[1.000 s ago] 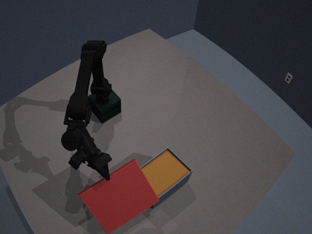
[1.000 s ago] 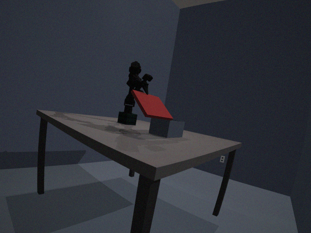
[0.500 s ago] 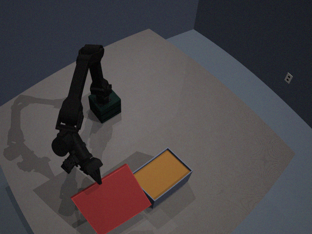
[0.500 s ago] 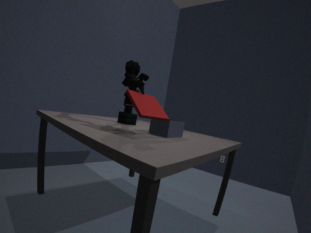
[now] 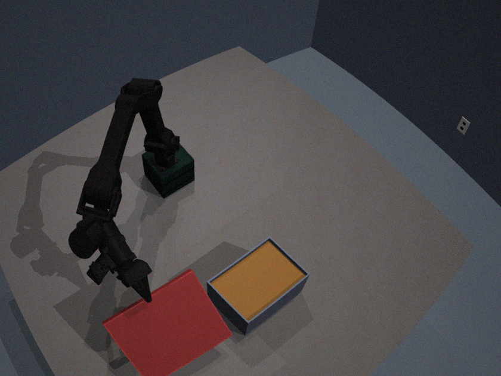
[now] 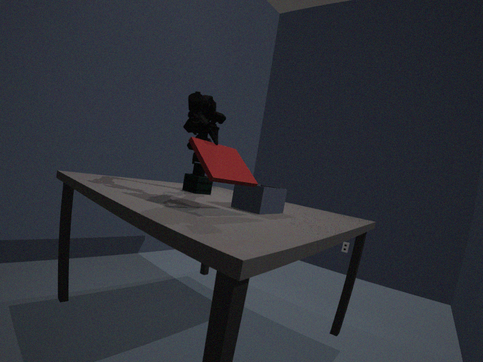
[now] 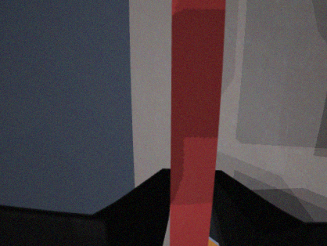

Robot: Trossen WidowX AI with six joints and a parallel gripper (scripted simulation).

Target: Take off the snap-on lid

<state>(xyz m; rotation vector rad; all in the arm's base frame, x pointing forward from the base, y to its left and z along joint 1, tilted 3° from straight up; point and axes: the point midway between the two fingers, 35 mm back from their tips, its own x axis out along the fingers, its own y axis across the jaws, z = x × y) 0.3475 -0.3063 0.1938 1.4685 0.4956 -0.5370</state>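
The red lid (image 5: 172, 323) (image 6: 222, 161) (image 7: 195, 117) hangs tilted in the air, off the box and just to its left. My gripper (image 5: 146, 298) (image 7: 191, 179) is shut on the lid's upper edge; in the wrist view the lid runs edge-on between my dark fingers. In the exterior view the gripper (image 6: 202, 137) grips the lid's high end, and the low end reaches down toward the box top. The blue-grey storage box (image 5: 297, 287) (image 6: 259, 200) stands open on the table (image 5: 283, 162) (image 6: 175, 222), showing its orange inside (image 5: 259, 279).
The arm's dark green base (image 5: 169, 169) (image 6: 196, 184) stands behind the box. The table's front and left edges lie close to the lid. A wall socket (image 5: 463, 125) sits on the far wall.
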